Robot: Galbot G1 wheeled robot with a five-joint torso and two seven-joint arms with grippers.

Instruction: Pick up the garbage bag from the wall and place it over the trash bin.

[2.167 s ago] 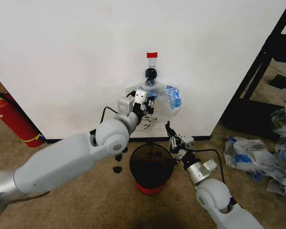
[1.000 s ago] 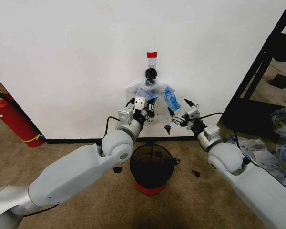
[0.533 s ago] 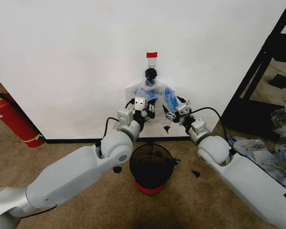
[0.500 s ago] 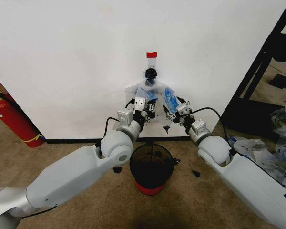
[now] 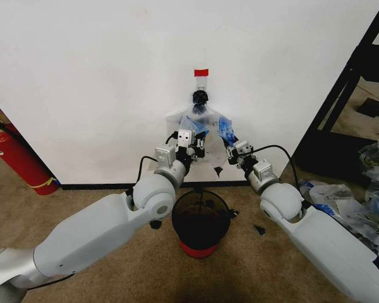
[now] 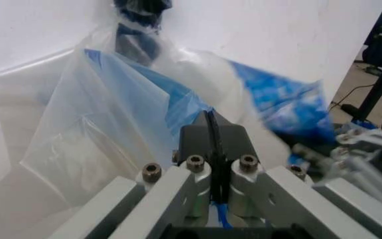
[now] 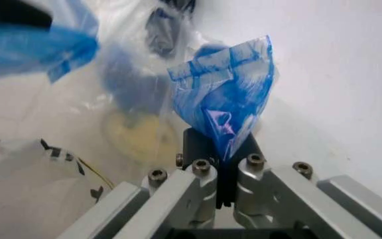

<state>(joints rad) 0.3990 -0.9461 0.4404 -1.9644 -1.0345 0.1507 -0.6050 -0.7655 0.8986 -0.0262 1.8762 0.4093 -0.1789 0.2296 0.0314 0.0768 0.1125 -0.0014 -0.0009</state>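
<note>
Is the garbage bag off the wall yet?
No. The garbage bag hangs from its black clip, both end effectors pinching its blue handles.

The garbage bag (image 5: 205, 129) hangs flat against the white wall, thin and translucent whitish, gathered at its top under a dark clip. Its 2 blue-taped handles spread out to either side, and a yellow print, probably the smiley, shows faintly through the plastic. Directly below on the carpet floor stands the trash bin (image 5: 201, 221), upright, round, black wire mesh with a red base, open-topped.
</note>
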